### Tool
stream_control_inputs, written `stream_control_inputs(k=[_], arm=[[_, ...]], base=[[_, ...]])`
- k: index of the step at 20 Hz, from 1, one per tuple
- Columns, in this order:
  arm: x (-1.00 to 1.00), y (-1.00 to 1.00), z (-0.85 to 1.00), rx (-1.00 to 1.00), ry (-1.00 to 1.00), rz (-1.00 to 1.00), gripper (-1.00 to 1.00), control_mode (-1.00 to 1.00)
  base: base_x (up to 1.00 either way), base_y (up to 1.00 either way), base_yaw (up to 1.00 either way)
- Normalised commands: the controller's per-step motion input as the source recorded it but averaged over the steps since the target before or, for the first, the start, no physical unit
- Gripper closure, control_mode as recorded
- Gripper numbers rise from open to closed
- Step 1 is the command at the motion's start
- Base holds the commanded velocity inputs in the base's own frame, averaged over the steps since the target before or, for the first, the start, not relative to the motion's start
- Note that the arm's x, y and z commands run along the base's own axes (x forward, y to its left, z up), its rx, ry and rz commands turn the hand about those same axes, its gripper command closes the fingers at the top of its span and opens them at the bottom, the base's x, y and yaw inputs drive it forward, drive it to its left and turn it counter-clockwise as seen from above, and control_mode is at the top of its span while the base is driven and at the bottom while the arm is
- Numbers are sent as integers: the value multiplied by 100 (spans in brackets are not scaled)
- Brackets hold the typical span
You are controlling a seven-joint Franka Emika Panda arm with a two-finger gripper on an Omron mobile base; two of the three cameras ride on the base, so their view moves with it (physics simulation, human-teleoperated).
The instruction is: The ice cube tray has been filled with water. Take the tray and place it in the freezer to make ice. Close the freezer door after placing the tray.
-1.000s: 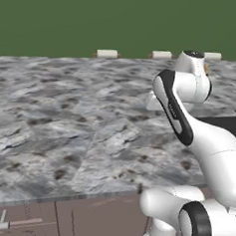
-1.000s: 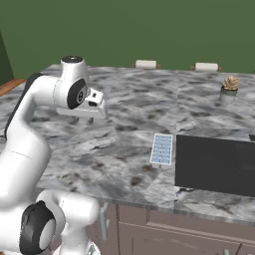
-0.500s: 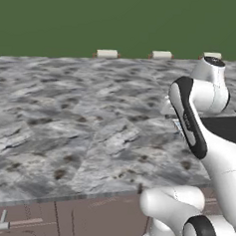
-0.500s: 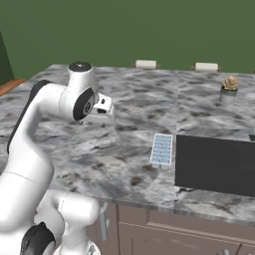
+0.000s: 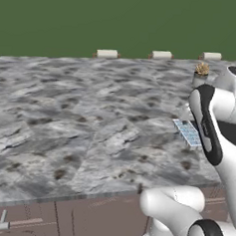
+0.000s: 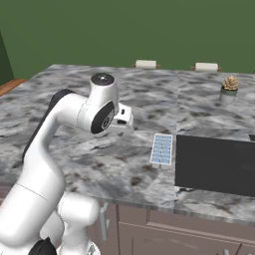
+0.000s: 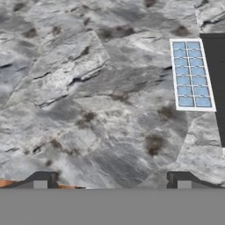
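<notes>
The ice cube tray (image 7: 191,74) lies flat on the grey marble counter (image 7: 79,88), a white frame around pale blue cells of water (image 7: 190,63). It also shows as the tray (image 6: 162,148) just left of a black panel, and as the tray (image 5: 189,132) partly behind my forearm. My gripper (image 7: 112,181) hangs above the counter with its fingers (image 7: 44,180) spread wide and nothing between them. The tray sits ahead of it and off to the right, apart from the fingertips. The freezer and the freezer door are out of view.
A black flat panel (image 6: 216,164) is set into the counter right beside the tray. A small potted plant (image 6: 229,88) stands behind it. Three white blocks (image 6: 146,64) sit at the counter's far edge before a green wall. Brown cabinet fronts (image 5: 83,220) run below the near edge.
The arm has swung to the right, toward the tray. The jaws have gone from partly closed to wide open. The tray has not moved.
</notes>
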Motion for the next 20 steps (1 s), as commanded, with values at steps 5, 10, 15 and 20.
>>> stream_control_inputs(k=[5,10,15,20], arm=[[0,-40,-12,0,0,0,-100,-100],[0,-35,-18,0,0,0,-100,-100],[-1,-39,-42,2,0,-12,-100,-100],[0,-36,-24,23,0,-24,-100,-100]], base=[[0,0,0],[0,0,0],[0,0,0],[0,0,0]])
